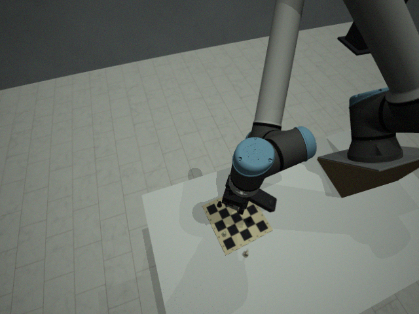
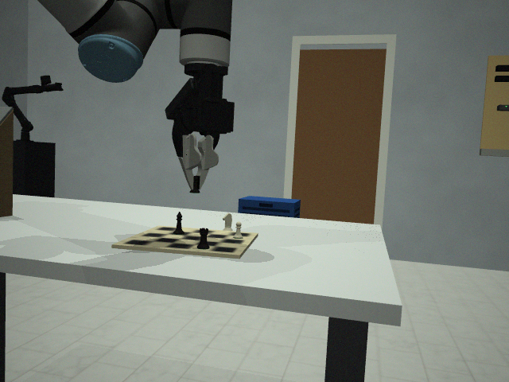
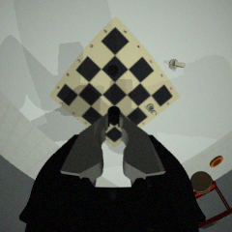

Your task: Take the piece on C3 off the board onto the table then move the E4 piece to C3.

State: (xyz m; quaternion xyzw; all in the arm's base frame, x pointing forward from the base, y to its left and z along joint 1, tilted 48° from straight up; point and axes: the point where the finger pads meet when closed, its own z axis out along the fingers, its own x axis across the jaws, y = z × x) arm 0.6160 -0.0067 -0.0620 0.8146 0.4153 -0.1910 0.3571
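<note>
So the gripper (image 2: 196, 187) has a small black piece (image 2: 196, 182) pinched in its jaws, hanging well above the board (image 2: 230, 251). The white knight (image 2: 227, 221) stands off the board at about 1 o'clock from it, so I'd say this is the E4-to-C3 carry; next comes lowering it square onto C3. No containers involved as far as I can see.
</note>
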